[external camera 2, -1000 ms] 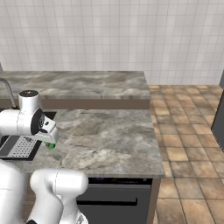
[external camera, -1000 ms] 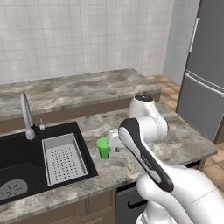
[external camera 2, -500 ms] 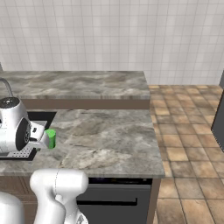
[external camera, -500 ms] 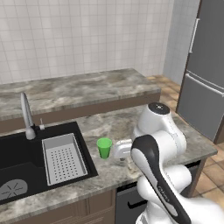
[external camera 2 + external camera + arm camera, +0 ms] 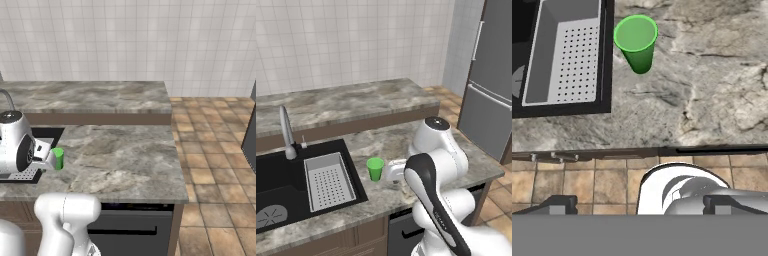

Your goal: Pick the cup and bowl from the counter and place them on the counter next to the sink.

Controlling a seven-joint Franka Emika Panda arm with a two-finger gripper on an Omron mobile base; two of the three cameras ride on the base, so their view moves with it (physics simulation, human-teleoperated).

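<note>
Cup [image 5: 375, 168] stands upright on the counter [image 5: 386, 145] just right of the sink [image 5: 286, 185], so it's placed; can't tell how wide my fingers are, I'd say lift clear without clipping it, then go find the bowl.

The arm is folded up pretty tight here, with the big white wrist joint sticking up and the forearm running up to it from the lower right in the left base view. The wrist is turned so the hand faces downward. In the hand view the gripper [image 5: 638, 203] has its two dark tips set wide apart, nothing between them.
</note>
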